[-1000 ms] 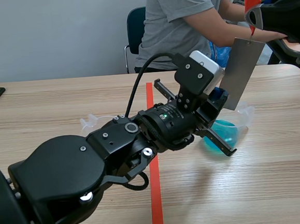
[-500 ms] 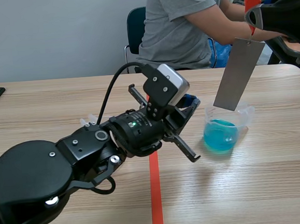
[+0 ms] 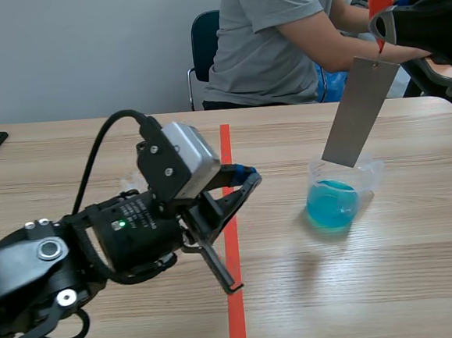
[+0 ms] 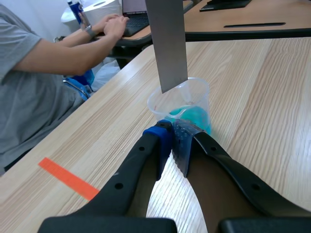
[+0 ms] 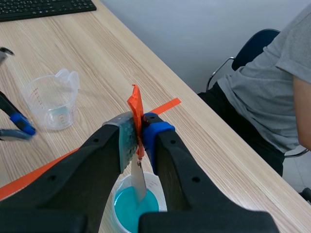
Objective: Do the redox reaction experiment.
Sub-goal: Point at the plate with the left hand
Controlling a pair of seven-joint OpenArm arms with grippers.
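A: Right gripper (image 5: 137,133)?
B: Jaws clamped on the orange tag (image 5: 135,104) at the top of the metal strip (image 3: 355,116). The strip hangs tilted over the cup of blue liquid (image 3: 334,200), which sits right of the tape line. Its lower edge is about at the rim and doesn't look wet.
A: Left gripper (image 4: 172,141)?
B: Fingers together, nothing held. It's left of that cup, by the tape line, not touching it.
A: Step?
B: Dipping the strip, I'd say. Lower it straight and slowly, centred, so the edge misses the rim. The cup is light and could tip, and the tag grip may let the strip swing.
A: Anything else?
B: Empty cup (image 5: 51,99) at far left, person (image 3: 278,32) across the table.
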